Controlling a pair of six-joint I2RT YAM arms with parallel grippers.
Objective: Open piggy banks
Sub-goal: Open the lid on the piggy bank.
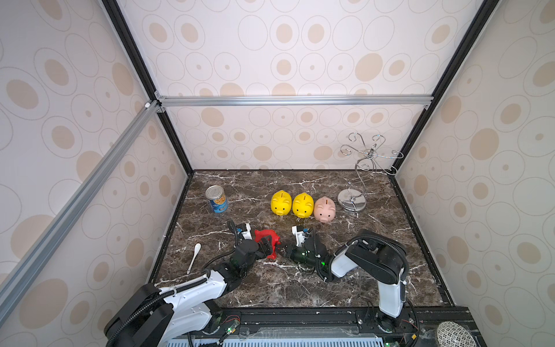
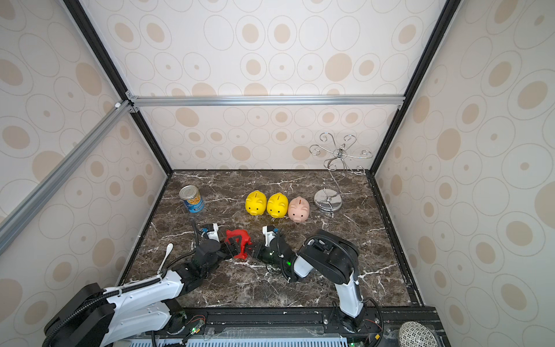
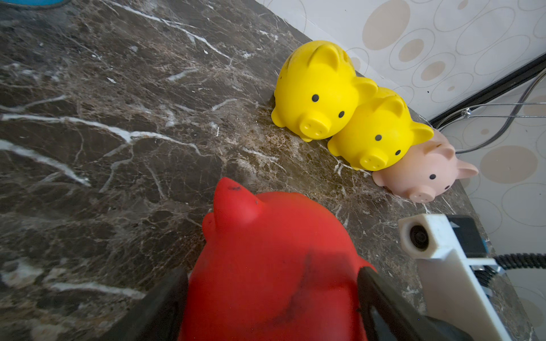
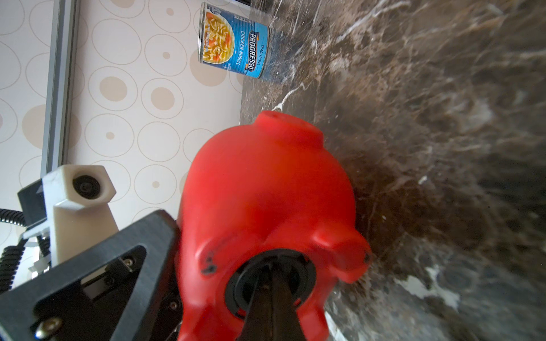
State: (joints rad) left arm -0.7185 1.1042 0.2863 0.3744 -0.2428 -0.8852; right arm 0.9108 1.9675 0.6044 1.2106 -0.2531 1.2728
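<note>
A red piggy bank (image 1: 265,237) hangs just above the marble table (image 1: 270,288) at front centre, belly turned to the right. My left gripper (image 3: 273,295) is shut on its body, one black finger (image 3: 165,298) on each flank. My right gripper (image 4: 270,274) is shut, its tips together inside the black round plug (image 4: 236,290) in the pig's belly (image 4: 266,192). I cannot tell whether they pinch part of the plug. Two yellow piggy banks (image 1: 281,202) (image 1: 303,205) and a pale pink one (image 1: 324,209) stand upright in a row further back, touching each other.
A blue-labelled soup can (image 1: 216,199) stands at the back left. A white spoon (image 1: 194,258) lies near the left wall. A chrome wire stand (image 1: 352,201) rises at the back right beside the pink pig. Patterned walls enclose three sides.
</note>
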